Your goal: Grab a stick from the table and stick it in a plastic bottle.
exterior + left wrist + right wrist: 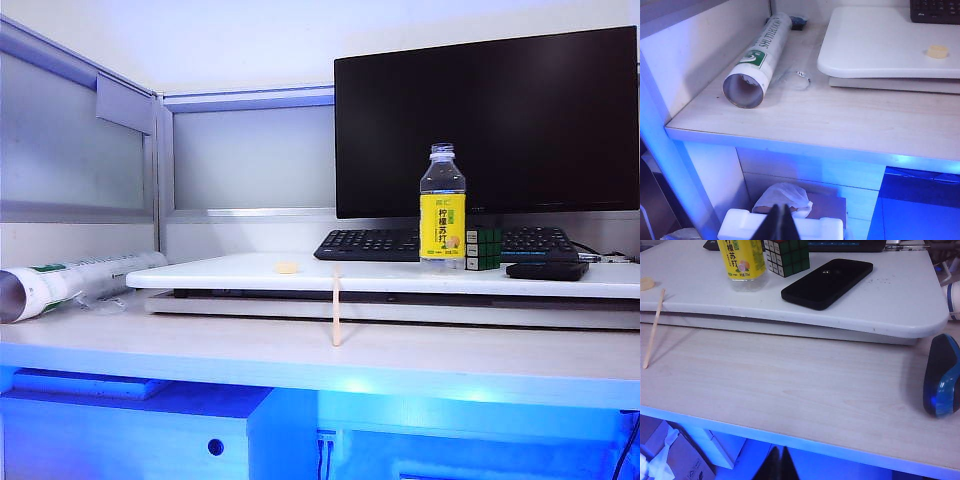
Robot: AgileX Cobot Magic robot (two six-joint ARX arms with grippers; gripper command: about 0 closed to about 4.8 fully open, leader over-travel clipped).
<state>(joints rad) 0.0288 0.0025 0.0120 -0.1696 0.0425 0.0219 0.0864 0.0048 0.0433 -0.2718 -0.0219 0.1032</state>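
Desk clutter around the raised white board

A dark monitor [485,120] stands at the back with a black keyboard [440,243] in front of it. On the board sit a Rubik's cube [786,256], a black phone [827,282] lying flat just beside the cube, and a small pale yellowish lump [937,51] well apart from both, towards the other end. A white rolled tube with green print [759,61] lies on its side next to the partition wall, open end facing forward. A blue and black mouse [941,376] rests on the lower desk surface near the board's rounded corner. Below the desk edge are a cardboard box [671,457] and white foam packing [780,227].
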